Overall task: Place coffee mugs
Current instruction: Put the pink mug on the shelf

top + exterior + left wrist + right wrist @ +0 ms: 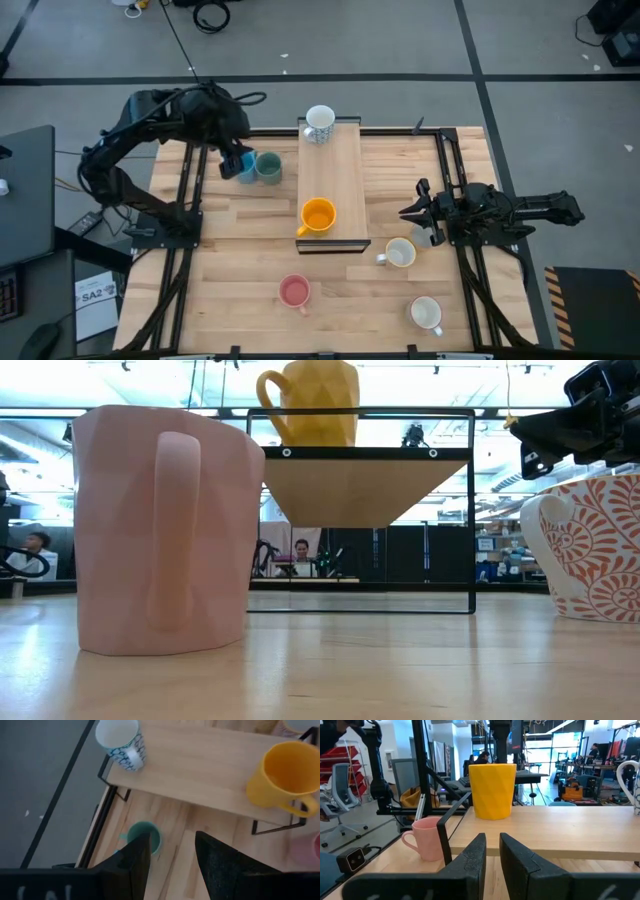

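- Coffee mugs are sitting in three groups: an orange mug (317,215) and a white patterned mug (320,122) are standing on the raised wooden shelf (333,165), a blue mug (246,167) and a grey-green mug (268,166) are touching each other on the counter (230,260) beside the shelf, and a pink mug (294,291) plus two cream mugs (400,253) (426,313) are waiting nearer the front.
- Left claw (234,160) is hanging over the blue and grey-green pair with its fingers standing apart and nothing between them; in its wrist view the grey-green mug (144,837) is showing just past one fingertip.
- Right claw (413,212) is waiting well above the counter's right side, fingers nearly together and empty, pointing toward the shelf.
- Judging the step as picking one of the paired mugs, the left claw is needing to centre over a single rim, since the neighbours are touching and a finger could nudge the other.
- Descending with one finger inside the cup and one outside, on the side away from the neighbour, is looking like the safest approach.
- Lifting straight up before swinging toward the shelf should be keeping the mug clear of its black frame (200,185).
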Controlling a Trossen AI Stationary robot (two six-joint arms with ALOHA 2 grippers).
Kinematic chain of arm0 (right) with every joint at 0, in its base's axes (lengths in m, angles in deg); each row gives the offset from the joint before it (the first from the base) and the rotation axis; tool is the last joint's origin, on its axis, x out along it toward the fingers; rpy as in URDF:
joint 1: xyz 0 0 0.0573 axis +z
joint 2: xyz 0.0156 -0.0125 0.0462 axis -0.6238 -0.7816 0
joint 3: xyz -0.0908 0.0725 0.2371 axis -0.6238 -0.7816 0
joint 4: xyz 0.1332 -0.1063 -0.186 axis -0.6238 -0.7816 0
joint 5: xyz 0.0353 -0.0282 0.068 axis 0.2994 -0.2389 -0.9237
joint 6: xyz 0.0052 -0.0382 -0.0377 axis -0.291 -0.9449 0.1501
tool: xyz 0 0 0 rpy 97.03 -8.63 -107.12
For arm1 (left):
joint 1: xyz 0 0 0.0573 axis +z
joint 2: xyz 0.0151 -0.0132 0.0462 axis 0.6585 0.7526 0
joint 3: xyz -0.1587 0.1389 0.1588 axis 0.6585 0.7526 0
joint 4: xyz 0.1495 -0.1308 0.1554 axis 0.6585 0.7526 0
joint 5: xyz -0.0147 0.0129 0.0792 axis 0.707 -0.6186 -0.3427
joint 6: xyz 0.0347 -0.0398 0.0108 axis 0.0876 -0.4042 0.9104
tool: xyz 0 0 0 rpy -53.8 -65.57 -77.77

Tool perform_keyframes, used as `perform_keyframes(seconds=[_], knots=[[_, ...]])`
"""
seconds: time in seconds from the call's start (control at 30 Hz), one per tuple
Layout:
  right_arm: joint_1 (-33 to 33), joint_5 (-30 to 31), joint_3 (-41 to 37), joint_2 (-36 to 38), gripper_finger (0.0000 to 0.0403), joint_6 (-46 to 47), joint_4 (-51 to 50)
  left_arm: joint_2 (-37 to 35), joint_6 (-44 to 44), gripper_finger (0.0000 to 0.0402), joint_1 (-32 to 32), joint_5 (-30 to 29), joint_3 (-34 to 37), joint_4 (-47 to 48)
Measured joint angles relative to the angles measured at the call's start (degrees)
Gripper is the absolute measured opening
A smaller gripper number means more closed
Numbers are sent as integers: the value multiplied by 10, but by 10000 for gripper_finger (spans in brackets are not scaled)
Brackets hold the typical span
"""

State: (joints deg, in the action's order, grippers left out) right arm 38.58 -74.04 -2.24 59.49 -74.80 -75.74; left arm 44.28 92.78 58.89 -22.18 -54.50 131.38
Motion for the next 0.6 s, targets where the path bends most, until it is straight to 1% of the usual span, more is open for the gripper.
perform_keyframes(seconds=[0.2, 0.53, 0.6], knots=[[0, 0, 0, 0, 61, 0, 0, 0, 19, 162, 42, 0, 0, 5], [0, 0, 0, 0, 61, 0, 0, 0, 35, 162, 130, 2, 0, 7], [0, 0, 0, 0, 61, 0, 0, 0, 31, 162, 141, 18, 0, 8]])
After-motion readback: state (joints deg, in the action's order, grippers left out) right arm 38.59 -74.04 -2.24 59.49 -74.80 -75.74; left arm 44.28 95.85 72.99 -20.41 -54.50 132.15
